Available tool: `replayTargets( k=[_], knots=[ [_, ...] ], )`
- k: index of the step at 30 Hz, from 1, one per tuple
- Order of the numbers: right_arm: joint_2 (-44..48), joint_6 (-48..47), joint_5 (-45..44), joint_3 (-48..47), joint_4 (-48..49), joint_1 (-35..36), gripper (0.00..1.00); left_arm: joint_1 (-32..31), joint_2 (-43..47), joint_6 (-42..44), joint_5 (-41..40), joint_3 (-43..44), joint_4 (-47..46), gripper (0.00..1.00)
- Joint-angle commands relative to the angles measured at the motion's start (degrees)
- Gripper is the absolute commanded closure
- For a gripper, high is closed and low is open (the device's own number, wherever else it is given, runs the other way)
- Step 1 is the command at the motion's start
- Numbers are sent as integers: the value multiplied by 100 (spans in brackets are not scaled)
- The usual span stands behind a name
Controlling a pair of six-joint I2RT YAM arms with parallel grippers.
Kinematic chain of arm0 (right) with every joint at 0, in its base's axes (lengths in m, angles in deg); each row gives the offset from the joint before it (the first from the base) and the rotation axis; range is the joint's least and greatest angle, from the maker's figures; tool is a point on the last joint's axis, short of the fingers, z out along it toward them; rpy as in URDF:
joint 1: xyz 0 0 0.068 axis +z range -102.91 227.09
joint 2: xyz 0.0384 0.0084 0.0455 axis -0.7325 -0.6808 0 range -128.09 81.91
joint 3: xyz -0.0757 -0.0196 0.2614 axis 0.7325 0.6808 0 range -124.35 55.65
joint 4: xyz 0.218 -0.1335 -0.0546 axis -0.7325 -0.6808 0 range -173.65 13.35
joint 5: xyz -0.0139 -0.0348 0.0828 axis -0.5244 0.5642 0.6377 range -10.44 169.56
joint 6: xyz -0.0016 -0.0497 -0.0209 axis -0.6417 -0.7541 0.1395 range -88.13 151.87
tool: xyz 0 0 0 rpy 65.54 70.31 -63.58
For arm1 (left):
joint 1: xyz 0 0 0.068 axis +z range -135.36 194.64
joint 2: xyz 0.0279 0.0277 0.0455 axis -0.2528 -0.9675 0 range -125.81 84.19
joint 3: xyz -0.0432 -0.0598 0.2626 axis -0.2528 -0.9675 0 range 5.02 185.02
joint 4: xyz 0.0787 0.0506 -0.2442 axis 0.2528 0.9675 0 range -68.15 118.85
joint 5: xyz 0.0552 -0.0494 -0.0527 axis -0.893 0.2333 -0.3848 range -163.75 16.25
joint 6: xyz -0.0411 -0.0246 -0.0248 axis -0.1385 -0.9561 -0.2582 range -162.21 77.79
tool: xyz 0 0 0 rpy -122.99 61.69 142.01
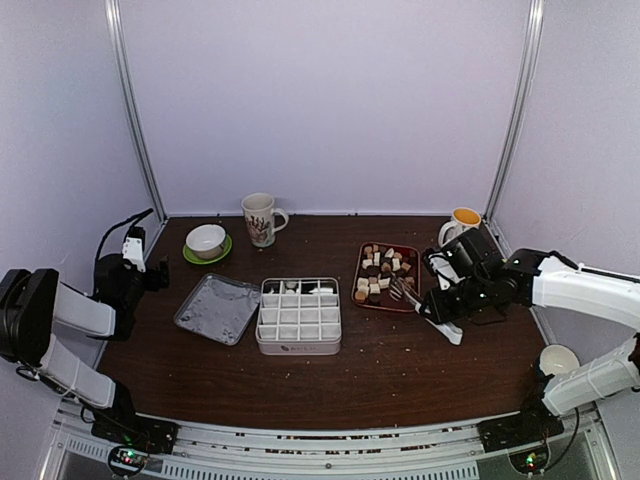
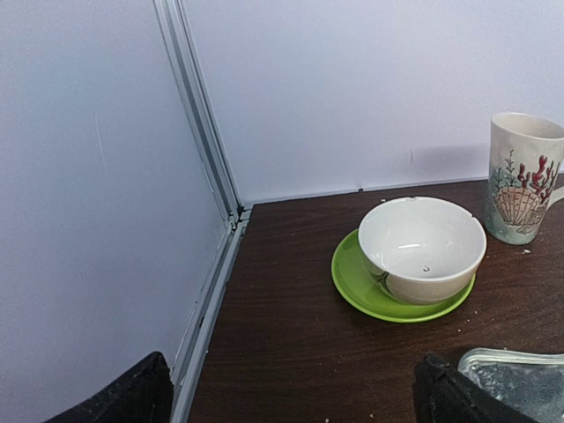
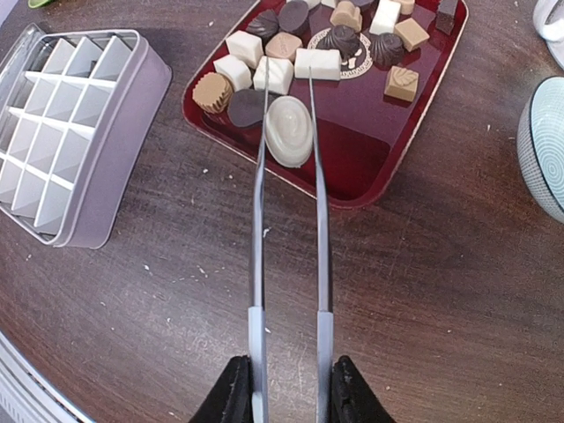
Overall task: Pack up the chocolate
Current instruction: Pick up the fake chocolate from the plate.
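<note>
Right wrist: right gripper clamps tongs, pinching one white chocolate at red tray; visible divided box cells empty; left gripper wide open, holding nothing.

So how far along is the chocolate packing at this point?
Done: barely anything; the compartments of the divided box visible from the right wrist look empty. In hand: the right gripper is shut on the tongs, their arms flanking a white oval chocolate at the near edge of the red tray. Left: the other chocolate pieces sit on that tray. The left gripper is open, holding nothing.
</note>
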Motion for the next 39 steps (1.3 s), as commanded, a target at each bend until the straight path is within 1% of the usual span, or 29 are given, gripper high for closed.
replayTargets(
  k=[1, 5, 9, 14, 18, 23, 27, 31, 35, 39],
  knots=[
    [-208, 11, 51, -331, -204, -189, 72, 44, -24, 24, 59, 108, -151, 2],
    [-330, 16, 68, -398, -124, -314, 70, 43, -29, 24, 63, 108, -151, 2],
    [-533, 74, 268, -425, 122, -336, 69, 43, -29, 23, 62, 112, -156, 2],
    [-627, 95, 353, -522, 333, -345, 73, 37, -26, 20, 63, 108, -153, 2],
    [-498, -34, 806, -572, 565, -345, 75, 42, -29, 24, 64, 108, -151, 2],
    [-478, -238, 1658, -589, 1047, -276, 77, 42, -29, 24, 67, 108, -155, 2],
    [-710, -376, 1913, -796, 1248, -40, 78, 40, -29, 24, 64, 108, -155, 2],
    [-973, -588, 1894, -1046, 1252, 280, 78, 44, -29, 24, 59, 108, -155, 2],
    [-1283, -749, 1572, -1300, 1024, 535, 78, 41, -29, 24, 63, 108, -156, 2],
    [-1464, -815, 1282, -1420, 836, 635, 77, 43, -29, 24, 64, 112, -150, 2]
  ],
)
